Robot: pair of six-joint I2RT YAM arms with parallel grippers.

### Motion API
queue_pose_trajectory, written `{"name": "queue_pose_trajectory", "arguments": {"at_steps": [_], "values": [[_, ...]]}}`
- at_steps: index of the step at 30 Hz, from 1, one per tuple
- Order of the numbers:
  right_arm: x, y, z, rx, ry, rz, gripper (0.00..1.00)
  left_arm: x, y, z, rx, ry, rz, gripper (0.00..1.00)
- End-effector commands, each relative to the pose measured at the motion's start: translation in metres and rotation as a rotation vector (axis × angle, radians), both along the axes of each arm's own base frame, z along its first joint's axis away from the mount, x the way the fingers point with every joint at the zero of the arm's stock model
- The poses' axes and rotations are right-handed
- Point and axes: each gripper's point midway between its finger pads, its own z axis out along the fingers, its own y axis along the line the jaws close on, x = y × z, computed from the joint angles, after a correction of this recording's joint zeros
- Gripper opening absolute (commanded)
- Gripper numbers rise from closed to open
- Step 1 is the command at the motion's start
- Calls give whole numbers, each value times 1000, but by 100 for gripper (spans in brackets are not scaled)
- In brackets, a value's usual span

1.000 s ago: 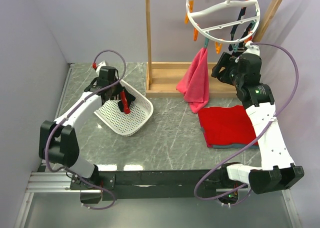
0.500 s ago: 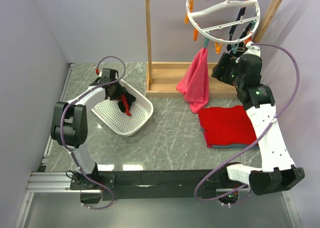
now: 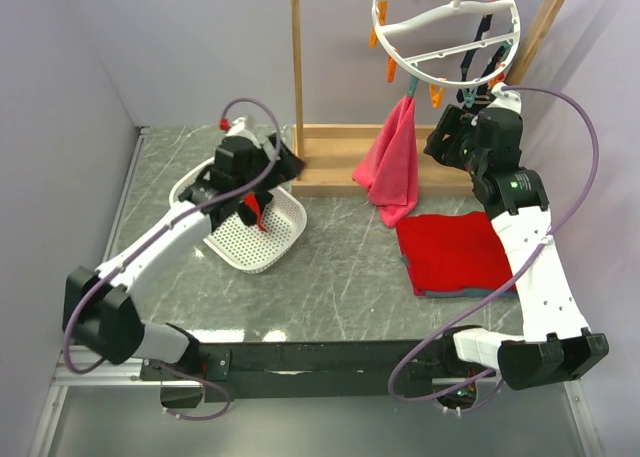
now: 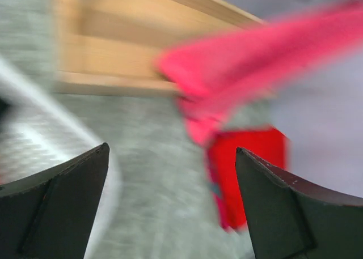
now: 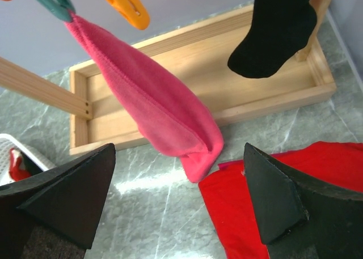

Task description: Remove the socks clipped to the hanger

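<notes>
Left tool [image 4: 171, 151] has swung right, jaws apart, sock [image 3: 252, 214] lying in basket [image 3: 291, 229].

Two robot arms: left arm [image 3: 160, 242], right arm [image 3: 530, 267]. Two claws: left claw [image 4: 171, 150], right claw [image 5: 178, 148]. One round white hanger [image 3: 432, 19] on one wooden rack [image 3: 297, 67]. One pink towel [image 3: 393, 167]. One folded red cloth [image 3: 455, 252]. One white basket [image 3: 285, 239] with one dark sock [image 3: 250, 209] inside. One black sock [image 5: 275, 32] hanging close up; other dark shapes on the hanger too bunched to count. Two orange clips [image 5: 122, 7], one teal clip [image 5: 54, 1] close up. One table [image 3: 340, 277].
</notes>
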Motion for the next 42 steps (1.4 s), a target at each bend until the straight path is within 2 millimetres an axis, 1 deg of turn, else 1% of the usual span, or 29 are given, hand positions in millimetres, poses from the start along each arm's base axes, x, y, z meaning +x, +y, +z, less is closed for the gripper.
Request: {"name": "queue_pose_trajectory", "arguments": {"at_steps": [1,2,3,5,6,7,8,9,11,12,13,14,15,16,17,19,21,23,24,25,27,31,33,35,36,38,39,40,42], "values": [[7,-10,15,-50,-34,-47,100,-44,-74,23,-143,-85,-281,96],[9,-15,16,-64,-27,-68,100,-50,-86,14,-146,-55,-326,97],[9,-20,17,-71,-24,-88,100,-58,-102,18,-153,-77,-376,98],[12,-26,20,-75,-25,-112,100,-64,-119,10,-146,-67,-429,99],[13,-34,20,-78,-24,-132,99,-73,-130,9,-150,-69,-458,99],[15,-38,22,-80,-30,-146,99,-81,-134,1,-150,-62,-475,99],[17,-42,24,-87,-35,-157,98,-86,-141,15,-191,-124,-509,99],[20,-49,26,-93,-39,-175,98,-95,-146,17,-204,-139,-539,99],[26,-70,27,-93,-55,-231,97,-102,-148,18,-220,-170,-566,99],[29,-73,26,-88,-63,-238,97,-104,-149,18,-219,-169,-582,99],[32,-95,31,-80,-92,-287,96,-104,-149,17,-214,-170,-587,99],[37,-100,25,-68,-94,-296,95,-105,-150,17,-206,-176,-595,99],[40,-102,26,-64,-113,-290,95,-106,-150,18,-210,-182,-600,99],[47,-104,39,-61,-185,-278,96,-108,-149,15,-211,-182,-606,99],[51,-102,30,-63,-189,-266,98,-109,-149,17,-216,-193,-611,99],[61,-99,31,-57,-272,-242,98,-112,-150,19,-229,-209,-633,99],[68,-100,28,-53,-302,-246,99,-112,-151,18,-222,-213,-643,99],[79,-102,15,-40,-319,-257,99,-112,-152,19,-210,-222,-651,99],[84,-101,16,-34,-345,-251,98,-112,-151,18,-203,-225,-652,99],[93,-99,9,-29,-363,-244,98,-111,-150,21,-197,-234,-645,99],[102,-99,0,-40,-381,-251,98,-109,-148,24,-177,-257,-642,99],[125,-113,-26,-113,-382,-315,98,-104,-144,33,-139,-306,-623,99],[133,-121,-35,-130,-366,-366,98,-102,-145,36,-125,-328,-629,99],[145,-126,-45,-158,-345,-388,97,-99,-147,28,-97,-318,-639,99],[149,-130,-51,-169,-344,-417,97,-97,-150,32,-92,-323,-643,99],[151,-134,-56,-174,-353,-438,96,-91,-151,20,-57,-294,-642,99],[153,-138,-55,-178,-380,-462,95,-89,-154,22,-53,-298,-642,99],[153,-139,-61,-179,-381,-470,91,-86,-154,16,-39,-285,-639,99],[155,-142,-63,-189,-403,-486,88,-83,-157,12,-28,-276,-640,99]]}}
